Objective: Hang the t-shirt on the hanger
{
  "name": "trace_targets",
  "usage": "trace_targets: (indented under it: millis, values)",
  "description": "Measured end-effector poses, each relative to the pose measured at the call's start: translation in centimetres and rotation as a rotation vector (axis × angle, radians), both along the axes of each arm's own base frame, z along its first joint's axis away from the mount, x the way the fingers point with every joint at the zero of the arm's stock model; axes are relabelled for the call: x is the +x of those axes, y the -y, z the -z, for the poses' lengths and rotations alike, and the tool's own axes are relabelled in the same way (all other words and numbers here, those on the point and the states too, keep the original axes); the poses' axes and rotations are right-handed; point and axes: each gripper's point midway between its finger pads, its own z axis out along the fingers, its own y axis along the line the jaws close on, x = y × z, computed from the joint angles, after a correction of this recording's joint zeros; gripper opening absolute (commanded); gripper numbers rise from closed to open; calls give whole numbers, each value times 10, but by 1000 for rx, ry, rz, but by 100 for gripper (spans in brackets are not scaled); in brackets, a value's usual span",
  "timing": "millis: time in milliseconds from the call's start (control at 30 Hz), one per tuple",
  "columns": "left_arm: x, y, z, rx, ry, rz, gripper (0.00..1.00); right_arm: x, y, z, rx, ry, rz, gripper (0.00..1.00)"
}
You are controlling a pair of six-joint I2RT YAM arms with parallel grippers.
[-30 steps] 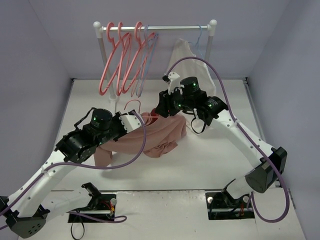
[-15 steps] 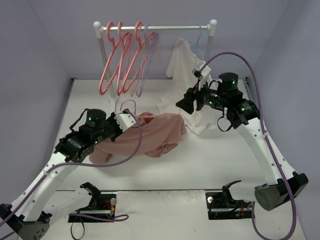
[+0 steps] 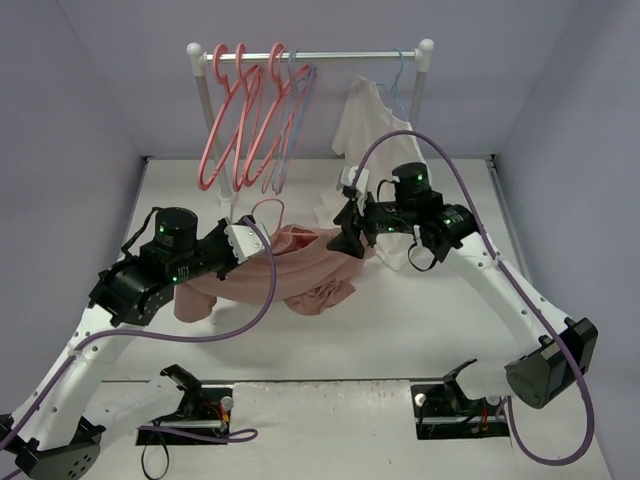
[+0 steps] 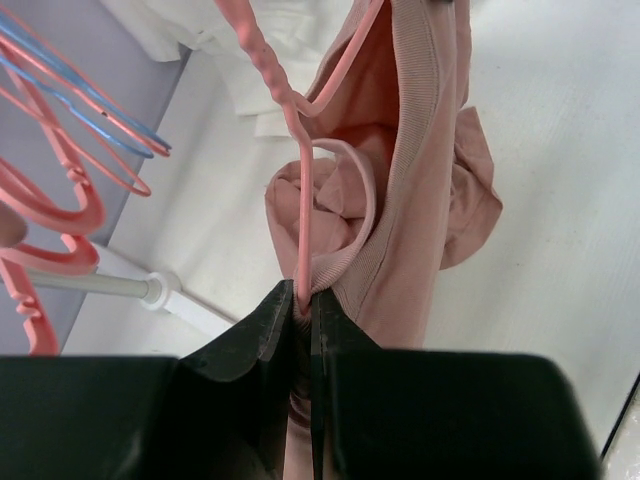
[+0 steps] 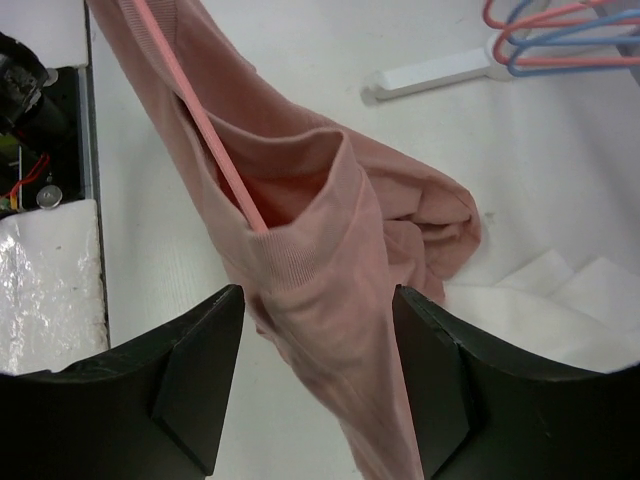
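Clamping the hanger [image 4: 300, 230] by its wire, evidently to steady it inside the t-shirt [image 4: 430, 150] draped just in front of the rack [image 3: 340, 55], the left gripper [image 4: 303, 300] was closed tight, while the right gripper [image 5: 316, 298] straddled the cloth, jaws apart.

Rack [image 3: 320, 56] along far edge of table [image 3: 420, 320]; spare hangers [image 3: 240, 120] on rail's left half, second shirt [image 3: 365, 120] at its right end, draping to the surface. Mid-table, before the rack: t-shirt [image 3: 300, 265], hanger [image 4: 300, 230] inside its neck opening. left gripper [image 3: 243, 238] at its left, right gripper [image 3: 350, 235] at its right.
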Motion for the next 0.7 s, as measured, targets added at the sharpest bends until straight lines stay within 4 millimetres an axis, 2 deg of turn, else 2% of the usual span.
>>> trace_targets:
  millis: [167,333,467,533,567,633,667,700]
  values:
    - [-2,4,5,8,-26,26,0,-11,-18,6,-25,34,-68,52]
    - [-3,6,3,13,-30,44,0,-13,-24,13,-41,41,-90,42]
    - [-4,6,-4,11,-16,51,0,-13,-24,16,-46,44,-95,21]
    - [-4,6,-6,11,-12,53,0,-14,-23,20,-52,40,-97,5]
    - [-4,6,-7,12,-10,53,0,-15,-23,22,-54,36,-100,0]
    - [-1,4,-8,15,-5,42,0,-20,-23,26,-57,26,-115,0]
    - [1,4,-8,17,-4,34,4,-23,-23,27,-58,22,-123,0]
    - [3,3,-8,21,-5,27,16,-25,-23,27,-58,22,-126,0]
